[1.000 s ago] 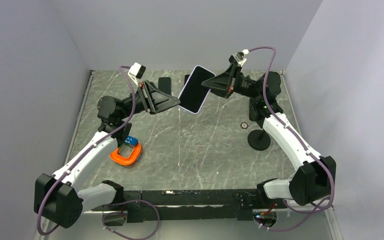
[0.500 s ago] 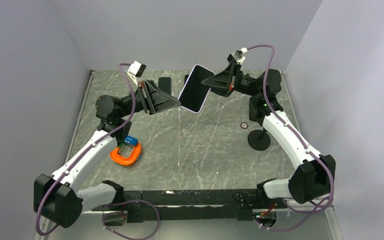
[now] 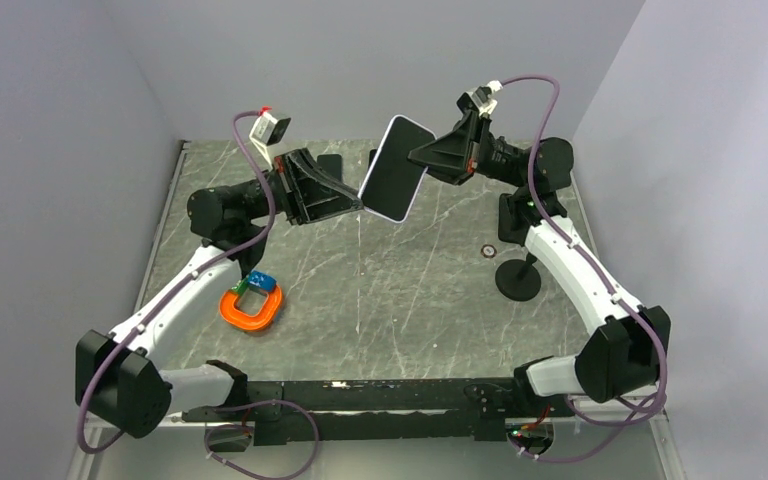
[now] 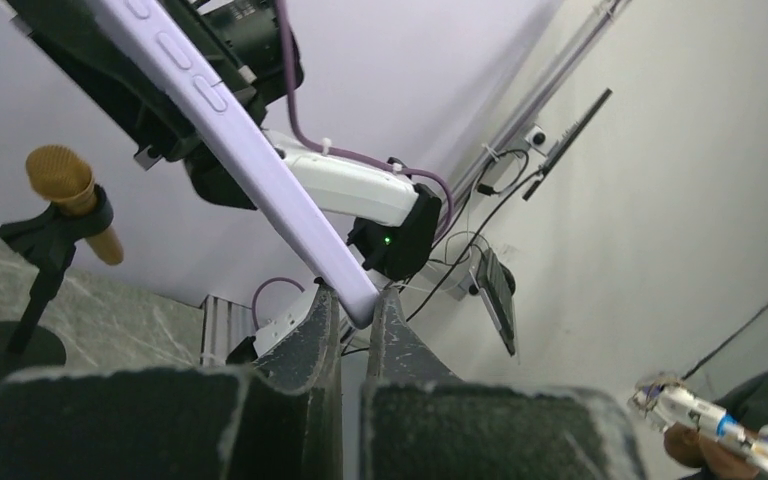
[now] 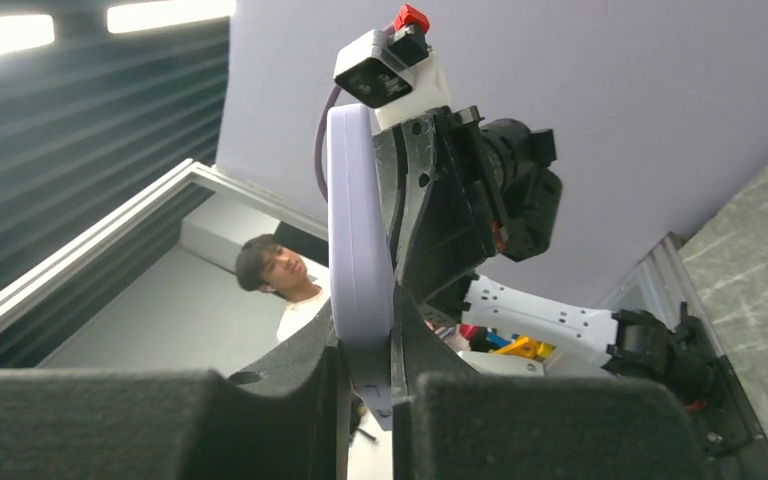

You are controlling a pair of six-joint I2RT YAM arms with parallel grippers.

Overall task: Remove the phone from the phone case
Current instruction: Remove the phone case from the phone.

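Your left gripper (image 4: 358, 300) has its jaws pinched almost together on the lower corner of the lilac phone case (image 4: 222, 112); your right gripper (image 5: 365, 345) has its jaws clamped narrowly on the case's opposite edge; between them the phone (image 3: 394, 170) hangs tilted in the air at the upper centre of the top view, dark screen up, well above the table (image 3: 410, 290); the lilac rim appears to wrap the screen all round, so I judge the phone is not yet out; you have yet to peel a corner free and lift it clear.

The grey marbled table (image 3: 410, 300) bears an orange ring (image 3: 245, 323) beside a blue block (image 3: 261, 282), a black microphone stand (image 3: 518, 280) and a small disc (image 3: 487, 251).
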